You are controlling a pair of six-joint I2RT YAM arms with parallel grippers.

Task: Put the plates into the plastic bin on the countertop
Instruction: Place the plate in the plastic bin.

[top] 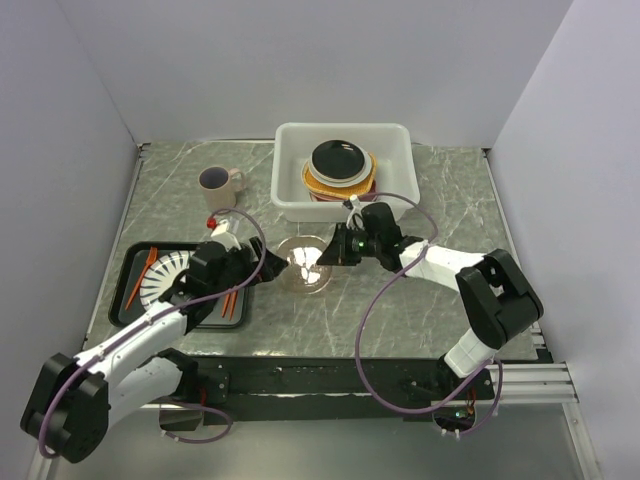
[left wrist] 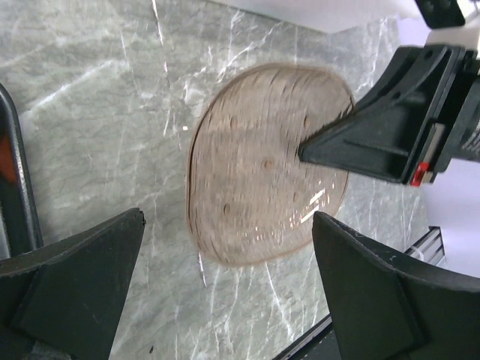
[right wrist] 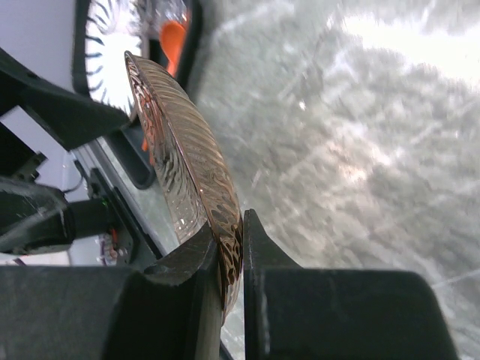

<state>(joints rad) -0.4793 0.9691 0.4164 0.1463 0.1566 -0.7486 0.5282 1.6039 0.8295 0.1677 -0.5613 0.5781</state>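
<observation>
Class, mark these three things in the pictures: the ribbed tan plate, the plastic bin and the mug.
Ribbed tan plate [left wrist: 255,187]: left wrist view, middle of its face.
Plastic bin [top: 287,170]: top external view, left inner wall.
Mug [top: 222,192]: top external view, outer side.

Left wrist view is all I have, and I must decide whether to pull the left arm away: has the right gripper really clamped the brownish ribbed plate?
Observer: Yes. In the right wrist view the right gripper is shut on the rim of the ribbed plate.
Operator: Where is the bin from there?
Observer: The top view shows the plastic bin just beyond the plate, on the far side.
Operator: Anything in it?
Observer: A stack of plates, with a dark plate on top.
</observation>
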